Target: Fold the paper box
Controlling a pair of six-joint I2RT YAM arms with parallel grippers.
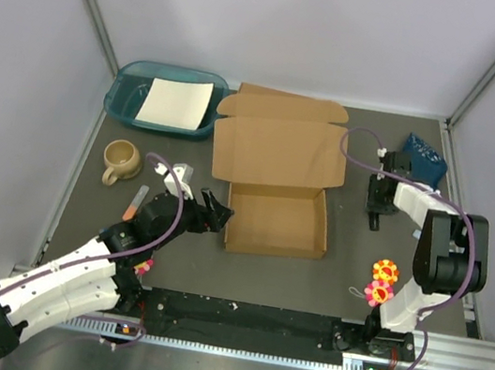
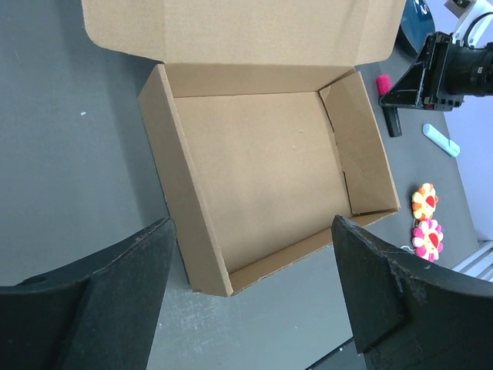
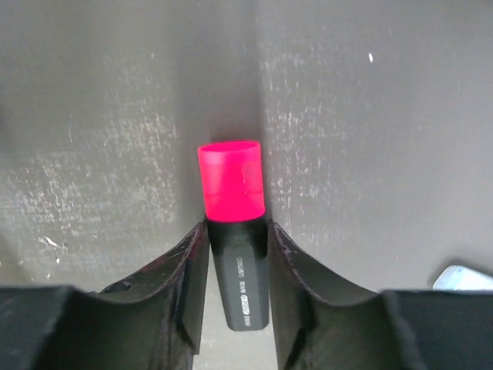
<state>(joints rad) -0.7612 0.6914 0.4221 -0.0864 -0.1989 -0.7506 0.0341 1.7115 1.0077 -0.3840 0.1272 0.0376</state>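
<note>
The paper box (image 1: 278,219) is brown cardboard in the middle of the table. Its tray has all side walls standing, and its lid (image 1: 279,148) lies open and flat behind it. In the left wrist view the tray (image 2: 254,162) is empty. My left gripper (image 1: 215,210) is open and empty at the tray's near left corner, apart from it; it also shows in the left wrist view (image 2: 253,225). My right gripper (image 1: 376,205) is to the right of the box, shut on a black highlighter with a pink cap (image 3: 231,185) low over the table.
A teal tray (image 1: 124,98) holding a white paper sheet (image 1: 176,102) stands at the back left. A tan mug (image 1: 121,161) and an orange-tipped pen (image 1: 137,200) lie to the left. A blue object (image 1: 423,157) is at the back right; two flower toys (image 1: 382,282) are at the front right.
</note>
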